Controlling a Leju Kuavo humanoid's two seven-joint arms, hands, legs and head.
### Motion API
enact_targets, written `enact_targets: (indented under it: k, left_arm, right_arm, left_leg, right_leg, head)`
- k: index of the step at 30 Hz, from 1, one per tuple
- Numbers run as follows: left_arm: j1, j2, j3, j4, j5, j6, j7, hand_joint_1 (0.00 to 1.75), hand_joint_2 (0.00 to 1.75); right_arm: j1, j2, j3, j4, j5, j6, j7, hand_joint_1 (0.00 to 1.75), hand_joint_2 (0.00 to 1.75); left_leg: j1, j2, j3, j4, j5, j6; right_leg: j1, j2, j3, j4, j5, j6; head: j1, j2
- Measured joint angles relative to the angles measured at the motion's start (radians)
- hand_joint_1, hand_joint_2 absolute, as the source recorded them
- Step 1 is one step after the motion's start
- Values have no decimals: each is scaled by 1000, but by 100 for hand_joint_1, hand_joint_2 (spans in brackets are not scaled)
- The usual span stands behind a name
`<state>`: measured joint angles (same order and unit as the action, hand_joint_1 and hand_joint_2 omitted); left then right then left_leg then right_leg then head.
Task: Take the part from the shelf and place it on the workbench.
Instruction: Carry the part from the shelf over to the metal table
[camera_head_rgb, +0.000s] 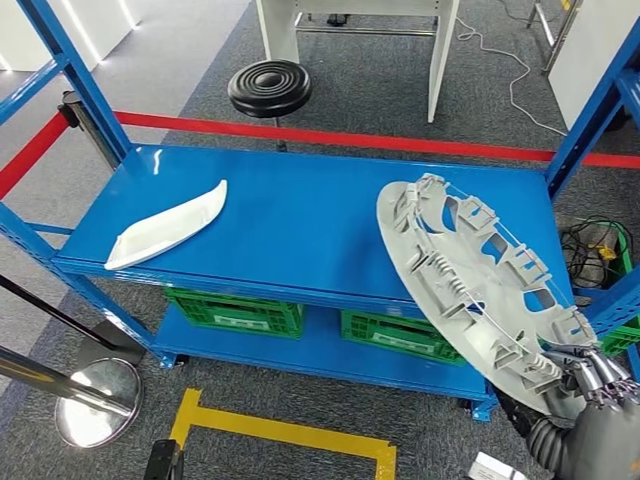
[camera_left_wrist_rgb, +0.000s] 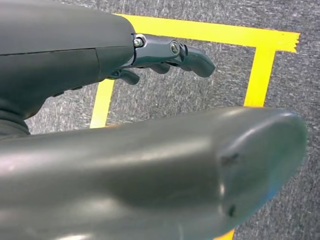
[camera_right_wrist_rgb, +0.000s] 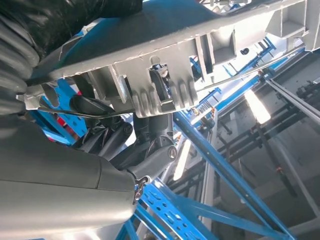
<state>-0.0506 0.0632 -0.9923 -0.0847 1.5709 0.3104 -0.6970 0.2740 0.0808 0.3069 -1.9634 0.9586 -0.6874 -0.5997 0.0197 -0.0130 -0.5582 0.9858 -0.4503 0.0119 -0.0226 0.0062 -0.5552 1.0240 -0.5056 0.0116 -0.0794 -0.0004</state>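
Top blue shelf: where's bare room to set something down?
Free: the blue metal shelf top between the white curved plastic trim piece and the large round grey ribbed plastic cover. Crowded: the far right end, where the right hand holds that cover tilted over the shelf.

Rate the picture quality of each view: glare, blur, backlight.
Head view: sharp and evenly lit, with soft glare streaks on the blue shelf. Left wrist view: the near thumb is soft with highlights, the floor sharper. Right wrist view: ceiling lights blow out, leaving the grey round part backlit.
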Motion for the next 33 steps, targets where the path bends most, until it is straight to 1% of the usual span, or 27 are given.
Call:
enact_targets:
  k: [1,4,5,10,13,17,22,33]
  left_arm:
    - [-1,-1,4,0,0,0,0,0,0]
    - [-3,-4,13,0,0,0,0,0,0]
    - [-3,-4,16,0,0,1,1,0,0]
    - [-3,-5,30,0,0,1,3,0,0]
    - [-3,-5,35,0,0,7,5,0,0]
    - [-1,-1,35,0,0,34,17,0,0]
    - [1,5,35,0,0,35,21,0,0]
    - [2,5,35,0,0,36,22,0,0]
  right_arm:
    - [-2,0,1,0,1,0,3,175,175]
    - [-6,0,6,-2,3,0,8,175,175]
    - [-8,0,7,-2,3,0,8,175,175]
    - [-12,0,10,-2,4,0,10,175,175]
    - [-12,0,12,-2,1,0,17,175,175]
    - [-9,0,13,0,-27,0,16,175,175]
    - [-4,0,13,6,-40,0,-6,175,175]
    - [-3,0,12,9,-42,0,-8,175,175]
  left_leg:
    - [-1,0,0,-2,0,-8]
    - [1,0,1,-7,-1,-53]
    - [2,0,0,-6,-2,-60]
    - [1,0,-5,4,-6,-53]
    - [1,0,-7,7,-8,-51]
    - [0,0,-8,9,-8,-50]
    - [0,0,-8,9,-8,-49]
    - [0,0,-8,9,-8,-49]
  right_leg:
    - [-1,0,0,0,0,-2]
    - [1,-1,-2,1,-1,-8]
    - [1,-1,-2,1,-1,-8]
    - [0,-1,-2,1,0,-3]
    - [0,-1,-2,1,1,-1]
    - [-1,-1,-2,1,1,1]
    - [-1,-1,-2,1,2,1]
    - [-1,-1,-2,1,2,1]
  head:
    - [-1,0]
    - [-4,0]
    - [-3,0]
    - [-3,0]
    - [-3,0]
    - [-3,0]
    - [-3,0]
    - [-3,0]
